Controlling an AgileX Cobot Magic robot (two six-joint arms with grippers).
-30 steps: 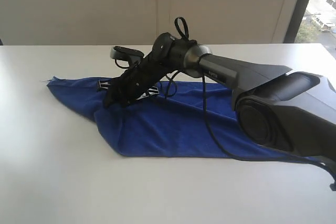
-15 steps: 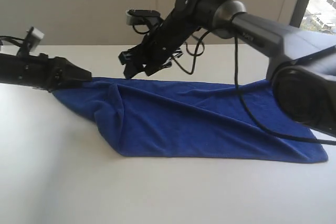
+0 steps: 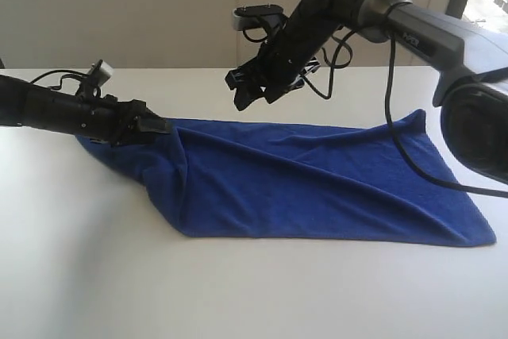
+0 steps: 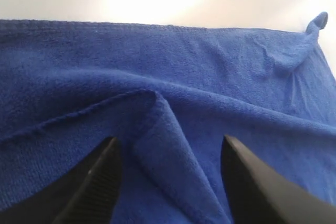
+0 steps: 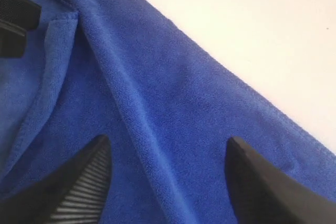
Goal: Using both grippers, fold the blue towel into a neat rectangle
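One blue towel (image 3: 317,188) lay rumpled on a white table (image 3: 79,260) before a pale wall (image 3: 119,5).
Two grippers: the left gripper (image 3: 161,126) sat low at the towel's left corner, jaws apart astride a raised fold; the right gripper (image 3: 252,98) hung above the far edge, jaws wide, holding nothing.

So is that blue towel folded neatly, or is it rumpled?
Rumpled, not neat. The blue towel lies in a lopsided wedge, with a raised crease by the left tool and a corner curling up.
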